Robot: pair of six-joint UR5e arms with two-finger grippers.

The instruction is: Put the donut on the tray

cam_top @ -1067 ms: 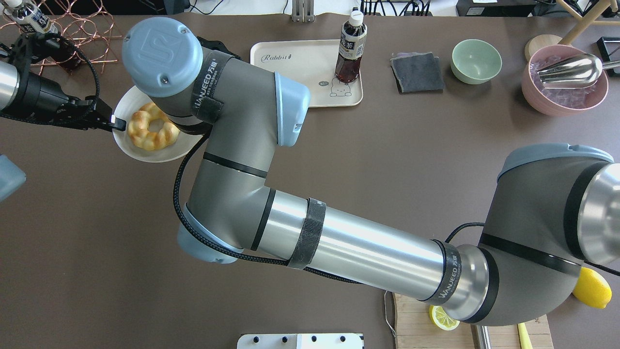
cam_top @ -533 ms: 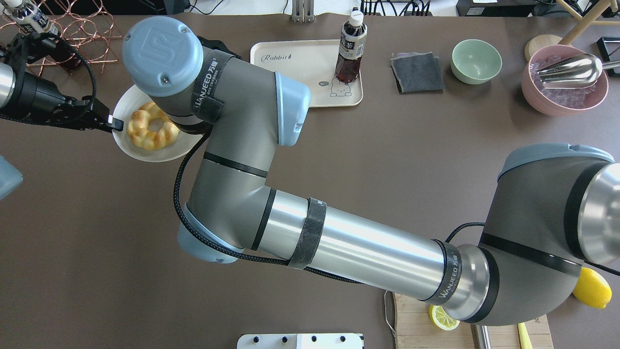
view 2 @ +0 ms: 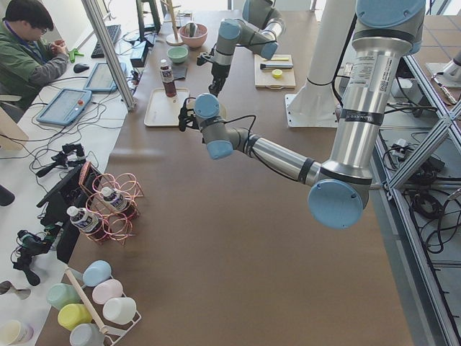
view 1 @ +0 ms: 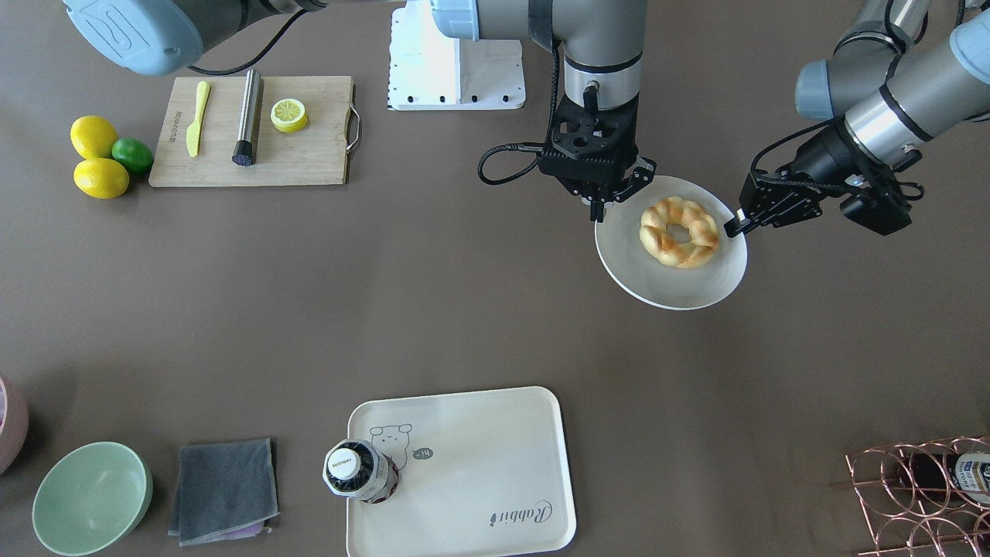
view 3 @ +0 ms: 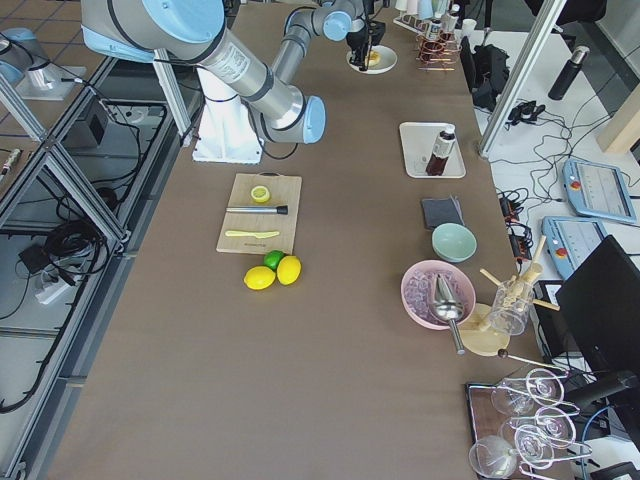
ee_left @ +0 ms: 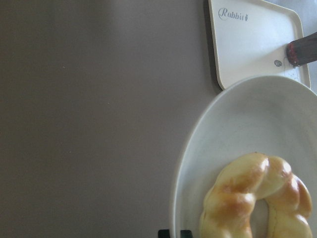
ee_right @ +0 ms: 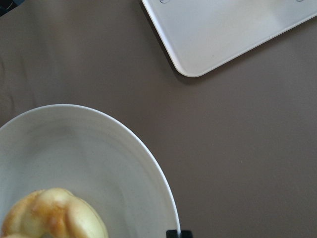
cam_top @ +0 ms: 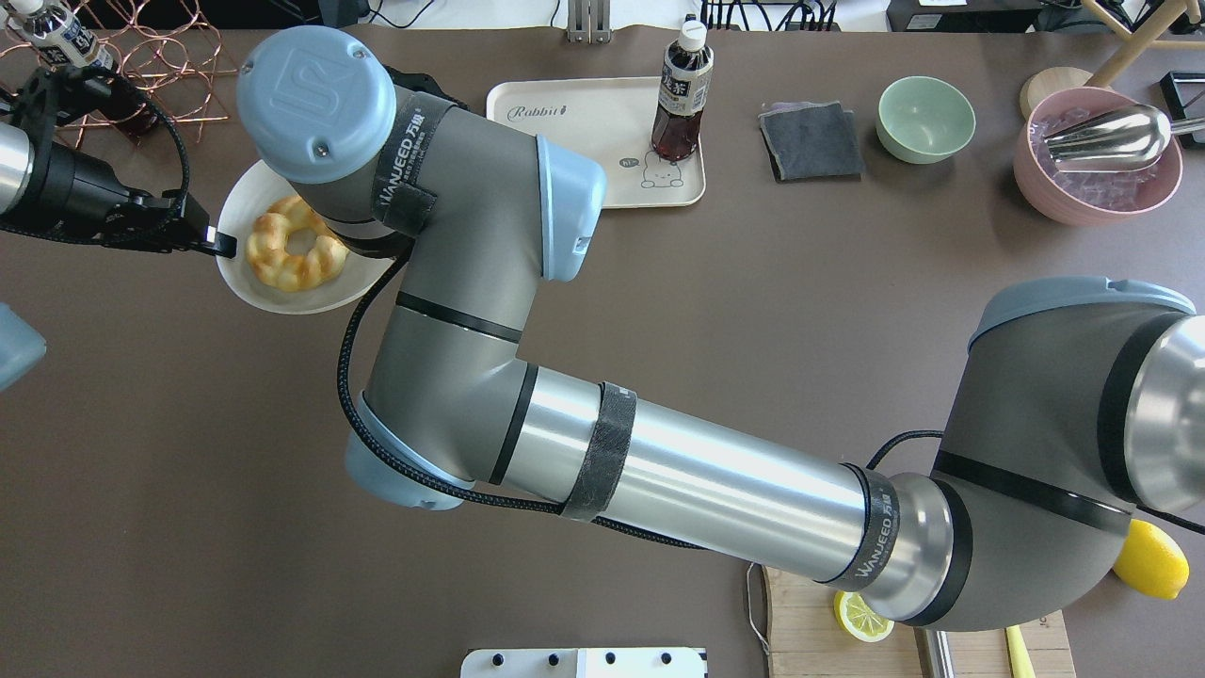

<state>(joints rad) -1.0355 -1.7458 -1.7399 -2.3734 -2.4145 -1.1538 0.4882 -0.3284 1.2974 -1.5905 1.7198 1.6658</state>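
Note:
The golden-brown braided donut [view 1: 679,231] lies on a round white plate [view 1: 657,282]. My left gripper [view 1: 731,227] is shut on the plate's rim on one side. My right gripper [view 1: 601,209] is shut on the opposite rim. In the overhead view the donut [cam_top: 294,243] shows beside my left gripper [cam_top: 224,247], while the right arm's wrist hides my right gripper. The cream-white tray [view 1: 479,456] with the bear drawing lies apart from the plate, across the table. Both wrist views show the donut [ee_left: 257,198] [ee_right: 49,215] and a tray corner [ee_left: 252,44] [ee_right: 223,29].
A dark tea bottle [view 1: 360,470] stands on the tray's corner by the bear. A grey cloth [view 1: 224,487] and green bowl [view 1: 91,495] lie beside the tray. A cutting board [view 1: 247,131] with a lemon half is near the base. A copper wire rack [view 1: 920,495] stands at the table's corner.
The plate with the donut has stayed in about the same place in the overhead view, with both grippers still on its rim.

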